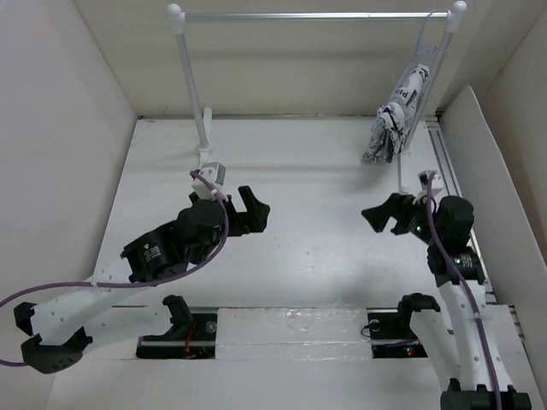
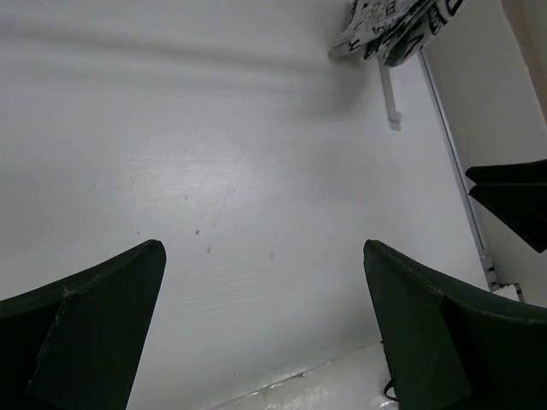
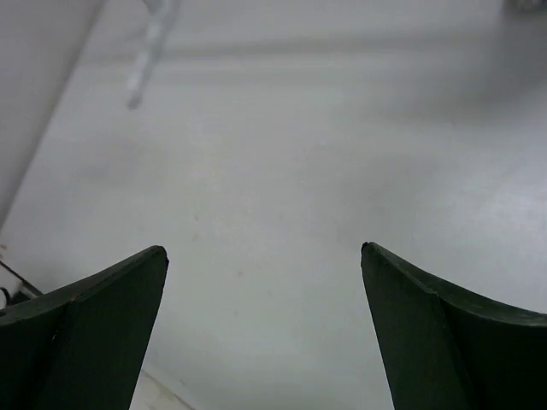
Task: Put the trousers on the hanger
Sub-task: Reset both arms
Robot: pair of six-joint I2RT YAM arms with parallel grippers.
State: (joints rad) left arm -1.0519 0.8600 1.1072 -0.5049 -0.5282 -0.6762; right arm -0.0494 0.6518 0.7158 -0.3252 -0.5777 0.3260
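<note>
The trousers (image 1: 393, 115), white with black newsprint, hang bunched on the pale-blue hanger (image 1: 430, 53), which hangs from the right end of the rack's crossbar. Their lower end shows at the top of the left wrist view (image 2: 389, 21). My left gripper (image 1: 254, 211) is open and empty over the table's left middle, far from the trousers; its jaws stand wide apart in the left wrist view (image 2: 261, 248). My right gripper (image 1: 386, 215) is open and empty, in front of and below the trousers, pointing left; its jaws stand wide apart in the right wrist view (image 3: 263, 249).
A white two-post rack with a metal crossbar (image 1: 308, 15) stands at the back; its left post (image 1: 192, 81) and right post (image 1: 419, 94) rest on feet (image 2: 391, 98). White walls enclose the table on the left, back and right (image 1: 487, 154).
</note>
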